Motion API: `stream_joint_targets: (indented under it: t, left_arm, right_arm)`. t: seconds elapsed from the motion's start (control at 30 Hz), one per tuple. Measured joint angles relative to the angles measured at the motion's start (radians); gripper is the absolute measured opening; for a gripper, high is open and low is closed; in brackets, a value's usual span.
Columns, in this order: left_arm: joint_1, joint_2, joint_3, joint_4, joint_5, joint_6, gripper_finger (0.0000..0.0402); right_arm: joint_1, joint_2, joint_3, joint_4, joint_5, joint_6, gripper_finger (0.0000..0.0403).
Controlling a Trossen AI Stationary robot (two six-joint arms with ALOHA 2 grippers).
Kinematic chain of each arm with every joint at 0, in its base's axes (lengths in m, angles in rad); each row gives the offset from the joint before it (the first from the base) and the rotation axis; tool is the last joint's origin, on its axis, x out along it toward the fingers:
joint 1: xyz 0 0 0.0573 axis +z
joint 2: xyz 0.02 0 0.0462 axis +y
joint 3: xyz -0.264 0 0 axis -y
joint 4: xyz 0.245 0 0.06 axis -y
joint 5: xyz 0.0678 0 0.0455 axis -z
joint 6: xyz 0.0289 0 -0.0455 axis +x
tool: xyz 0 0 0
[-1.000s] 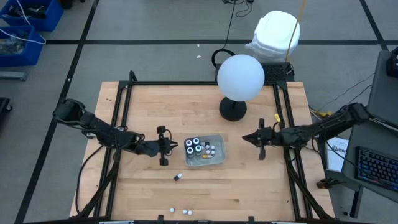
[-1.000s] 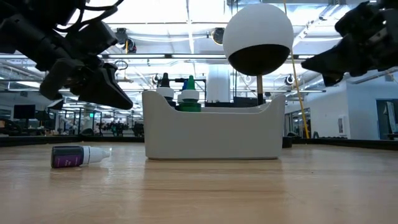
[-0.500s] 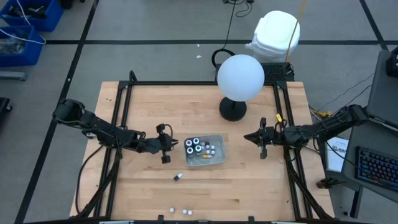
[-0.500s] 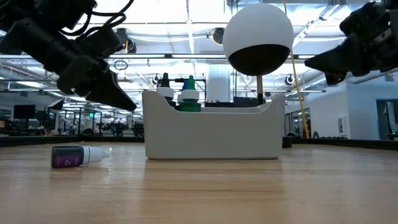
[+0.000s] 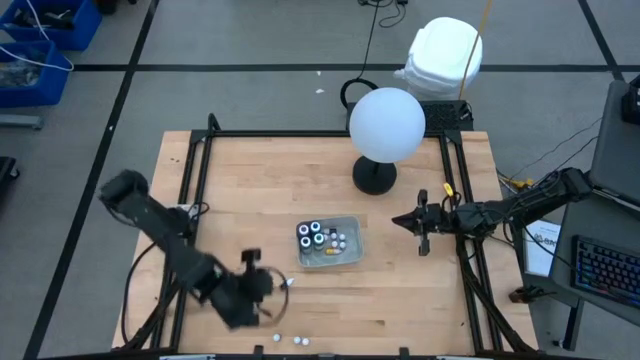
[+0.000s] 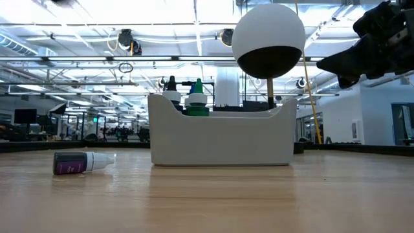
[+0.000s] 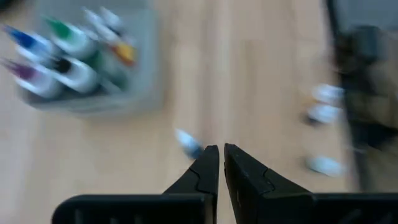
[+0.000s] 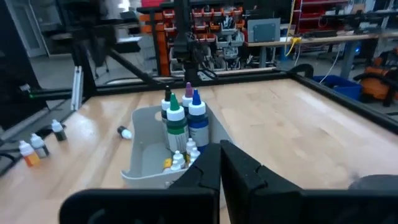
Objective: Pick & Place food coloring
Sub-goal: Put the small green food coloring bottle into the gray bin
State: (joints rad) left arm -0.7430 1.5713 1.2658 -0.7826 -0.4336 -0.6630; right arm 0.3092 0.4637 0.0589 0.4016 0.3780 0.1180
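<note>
A grey tray (image 5: 350, 258) in the middle of the table holds several food coloring bottles (image 5: 316, 234), the taller ones upright (image 8: 185, 118). One purple-labelled bottle (image 5: 287, 284) lies on its side on the wood near the tray (image 6: 81, 162). Three tiny bottles (image 5: 287, 340) sit by the near edge. My left gripper (image 5: 268, 287) is shut and hovers blurred just left of the lying bottle (image 7: 188, 143), touching nothing. It is out of the low view. My right gripper (image 5: 420, 228) is shut and waits above the table to the right of the tray (image 8: 146, 165).
A white globe lamp (image 5: 386, 124) on a dark base (image 5: 374, 177) stands behind the tray. A black frame rail (image 5: 200, 170) borders the table. Bare wood lies between the tray and the right gripper, and along the far left.
My left arm has swung fast from beside the tray's left side toward the near edge. Its gripper now sits close to the lying bottle and has left the low view. The bottles and the tray have not moved.
</note>
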Motion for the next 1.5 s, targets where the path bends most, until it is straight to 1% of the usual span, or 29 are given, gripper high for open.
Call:
stream_joint_targets:
  t: [0.13,0.2,0.27,0.33,0.4,0.5,0.6,0.77,0.83,0.97,1.1,1.17,1.23,1.33,1.5]
  left_arm:
    - [-0.042,0.204,0.300,-0.281,0.132,-0.178,0.0024]
    - [-0.052,0.306,0.429,-0.396,0.193,-0.219,0.0009]
    - [-0.056,0.397,0.536,-0.481,0.265,-0.233,0.0005]
    - [-0.057,0.477,0.617,-0.536,0.314,-0.224,0.0013]
    - [-0.056,0.539,0.675,-0.569,0.334,-0.205,0.0030]
    - [-0.054,0.605,0.734,-0.554,0.372,-0.174,0.0062]
    - [-0.052,0.643,0.764,-0.527,0.420,-0.151,0.0096]
    - [-0.051,0.647,0.765,-0.495,0.426,-0.104,0.0150]
    - [-0.052,0.648,0.764,-0.492,0.413,-0.070,0.0167]
    - [-0.050,0.648,0.763,-0.487,0.354,-0.025,0.0192]
    - [-0.050,0.648,0.763,-0.467,0.307,0.007,0.0203]
    - [-0.050,0.646,0.743,-0.420,0.297,0.028,0.0204]
    - [-0.051,0.646,0.705,-0.364,0.310,0.043,0.0203]
    - [-0.056,0.647,0.652,-0.326,0.360,0.069,0.0199]
    - [-0.061,0.647,0.610,-0.320,0.360,0.055,0.0202]
  right_arm:
    - [0.000,0.001,0.000,-0.001,-0.019,-0.009,0.0000]
    - [0.000,0.000,0.000,-0.001,-0.017,-0.025,0.0000]
    - [0.000,0.000,0.000,0.009,-0.016,-0.033,0.0000]
    - [0.000,0.000,0.000,0.016,-0.016,-0.033,0.0000]
    - [0.000,0.000,0.000,0.015,-0.017,-0.033,0.0000]
    - [0.000,0.001,0.000,0.011,-0.016,-0.033,0.0000]
    - [0.000,0.000,0.000,0.008,-0.017,-0.039,0.0000]
    - [0.000,0.000,0.000,0.008,-0.016,-0.082,0.0000]
    - [0.000,0.001,0.000,0.009,-0.016,-0.086,0.0000]
    - [0.000,0.001,-0.001,0.009,-0.015,-0.086,0.0000]
    - [0.000,0.001,-0.001,0.009,-0.015,-0.086,0.0000]
    - [0.000,0.000,-0.001,0.009,-0.015,-0.088,0.0000]
    - [0.000,0.001,-0.001,0.009,-0.015,-0.094,0.0000]
    - [0.000,0.000,-0.001,0.010,-0.014,-0.097,0.0000]
    - [0.000,0.001,-0.001,0.013,-0.014,-0.097,0.0000]
